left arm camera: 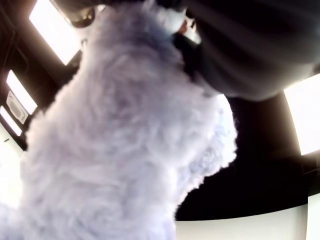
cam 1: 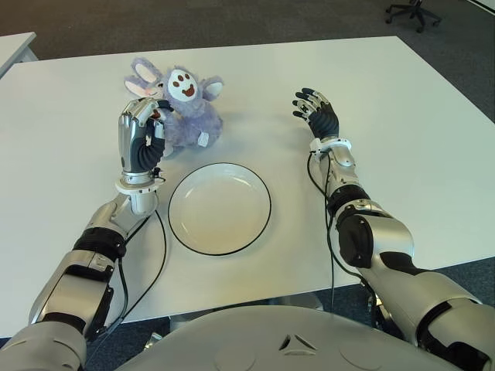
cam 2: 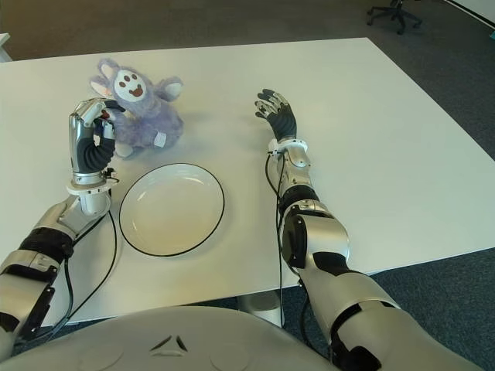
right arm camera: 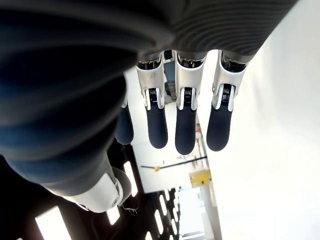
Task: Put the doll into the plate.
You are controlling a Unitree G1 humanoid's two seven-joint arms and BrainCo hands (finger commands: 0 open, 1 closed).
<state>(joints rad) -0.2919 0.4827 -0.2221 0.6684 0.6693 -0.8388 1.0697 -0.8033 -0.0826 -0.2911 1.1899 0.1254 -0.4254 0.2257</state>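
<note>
Nearest you, the round white plate [cam 1: 220, 208] with its dark rim sits close to the desk's [cam 1: 402, 116] near edge, its inside bare. Your left hand [cam 1: 141, 137] stands upright just beyond the plate, toward the left edge, fingers curled into the lilac plush doll [cam 1: 186, 108], which sits on the desk farther in. Your right hand [cam 1: 315, 108] shows well right of the doll, fingers spread and holding nothing. White desktop lies bare around it toward the far and right edges; dark carpet [cam 1: 232, 19] surrounds the desk.
</note>
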